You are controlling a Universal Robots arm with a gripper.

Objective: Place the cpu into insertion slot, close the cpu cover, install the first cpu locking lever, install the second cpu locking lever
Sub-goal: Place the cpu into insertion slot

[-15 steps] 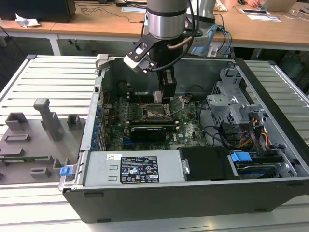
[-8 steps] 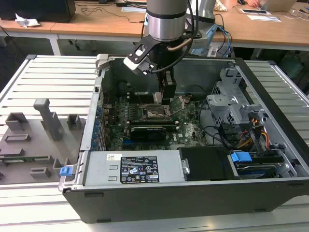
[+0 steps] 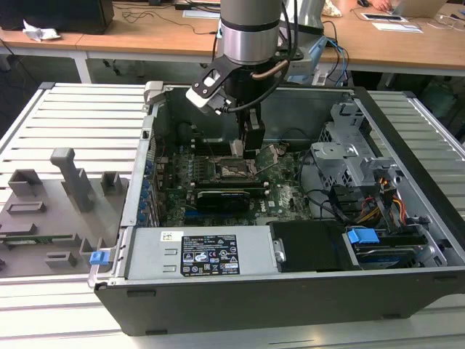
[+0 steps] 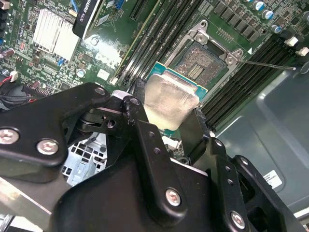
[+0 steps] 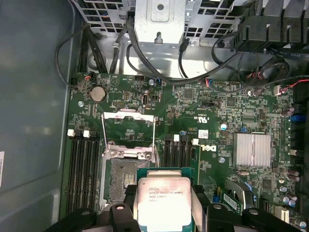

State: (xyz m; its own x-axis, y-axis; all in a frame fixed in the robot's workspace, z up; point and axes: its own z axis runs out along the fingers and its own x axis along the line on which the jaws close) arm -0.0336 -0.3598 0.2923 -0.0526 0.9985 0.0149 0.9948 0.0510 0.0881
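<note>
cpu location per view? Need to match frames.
Second wrist view: cpu clamped in the claw, beside the open insertion slot.
First wrist view: cpu in the claw, overlapping the insertion slot edge.
Exterior view: cpu too small to pick out; claw tip hangs over the insertion slot.
Shared landmark: the insertion slot.

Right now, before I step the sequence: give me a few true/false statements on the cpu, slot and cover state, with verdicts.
1. The tool is shut on the cpu. True.
2. The cpu is seated in the insertion slot. False: the tool holds it clear of the slot, and the slot's pin field is bare in both wrist views.
3. The cpu cover is closed over the insertion slot. False: it is swung open, off the slot.
4. The cpu's silvery metal top faces the wrist cameras. True.
</note>
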